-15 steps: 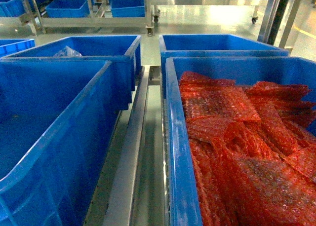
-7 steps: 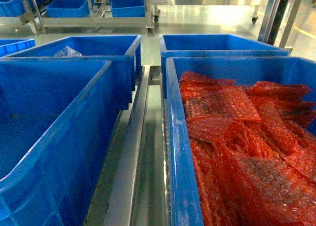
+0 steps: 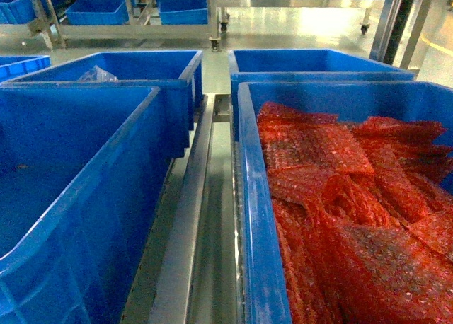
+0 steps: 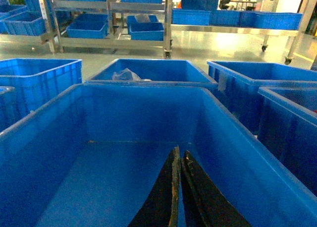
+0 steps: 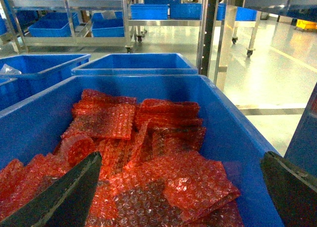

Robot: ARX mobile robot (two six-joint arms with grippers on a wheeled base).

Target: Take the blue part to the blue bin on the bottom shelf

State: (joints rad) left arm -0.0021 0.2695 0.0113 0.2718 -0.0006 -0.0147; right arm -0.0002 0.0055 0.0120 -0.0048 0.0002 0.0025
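No blue part shows in any view. In the left wrist view my left gripper (image 4: 179, 151) hangs shut, with nothing between its dark fingers, inside a large empty blue bin (image 4: 124, 113). The head view has that bin (image 3: 42, 197) at near left. My right gripper (image 5: 182, 157) stands wide open above red bubble-wrap sheets (image 5: 148, 138) that fill another blue bin (image 5: 223, 123), which is at near right in the head view (image 3: 248, 197). Flat stainless-steel rails of the shelf (image 3: 191, 218) run between the two bins. Neither gripper appears in the head view.
Two more blue bins stand behind, the left one (image 3: 141, 66) holding a clear plastic bag (image 3: 95, 74), the right one (image 3: 304, 59) beside a steel upright (image 3: 396, 20). Across the floor stand steel racks (image 3: 127, 30) with further blue bins.
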